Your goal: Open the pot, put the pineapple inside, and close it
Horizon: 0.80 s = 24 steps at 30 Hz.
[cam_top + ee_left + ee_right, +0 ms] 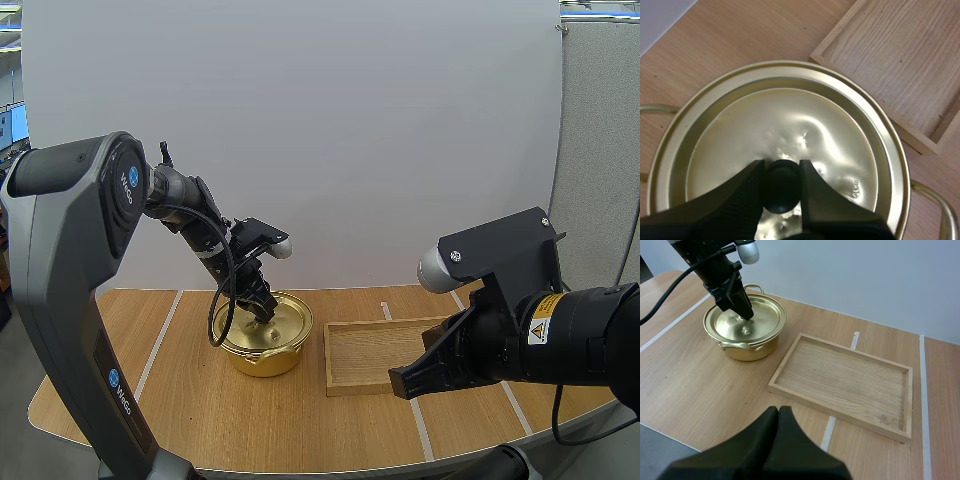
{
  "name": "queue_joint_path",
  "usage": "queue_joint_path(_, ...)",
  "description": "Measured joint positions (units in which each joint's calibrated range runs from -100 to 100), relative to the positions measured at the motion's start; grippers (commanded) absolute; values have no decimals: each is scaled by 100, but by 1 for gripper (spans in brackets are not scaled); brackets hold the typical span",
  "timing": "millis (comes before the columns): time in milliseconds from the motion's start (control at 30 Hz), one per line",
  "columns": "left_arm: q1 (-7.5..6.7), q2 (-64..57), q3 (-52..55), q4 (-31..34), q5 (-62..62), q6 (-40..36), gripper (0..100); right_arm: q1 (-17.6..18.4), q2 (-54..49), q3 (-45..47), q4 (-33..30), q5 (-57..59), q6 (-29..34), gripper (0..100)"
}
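Two tools you've got, left tool (782,169) clamped on the black knob (781,192), lid (790,125) sitting on the gold pot (262,352) beside the wooden tray (840,375), right tool (778,411) pressed together over the desk (690,385).

A robotics test lab is shown. 2 robot arms, a left arm (70,300) and a right arm (580,345), are placed at a wooden table (300,420), whose surface is marked with white tape lines (158,345). A white board (350,130) is set behind its far edge, and a yellow warning label (541,331) is fixed on the right arm.
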Motion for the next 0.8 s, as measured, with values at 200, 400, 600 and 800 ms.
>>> queue_joint_path(200,0,16,0,22,346,0,100,0,0,0,0,0,0,0)
queue_joint_path(400,0,16,-14,11,697,-9,100,0,0,0,0,0,0,0)
queue_joint_path(600,0,-22,-40,23,777,-123,100,0,0,0,0,0,0,0)
queue_joint_path(800,0,-405,-222,383,996,-371,100,0,0,0,0,0,0,0)
